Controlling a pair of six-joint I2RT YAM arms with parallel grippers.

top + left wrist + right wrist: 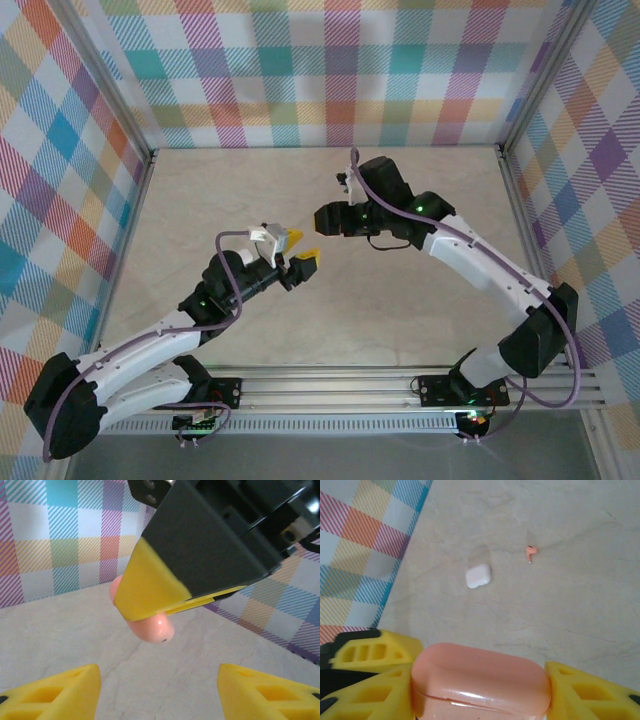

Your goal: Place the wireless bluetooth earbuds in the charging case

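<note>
A: What does the right wrist give?
B: The right gripper [481,692] is clamped on the pinkish-orange charging case [480,672]. Beyond it on the bench [580,605] lie a pinkish-orange earbud [531,553] and a white case [478,575], apart.
A: And the left wrist?
B: The left gripper [157,680] is open and empty, facing that held case.

Lab rig: plaid walls [330,70], aluminium frame [400,385]
</note>
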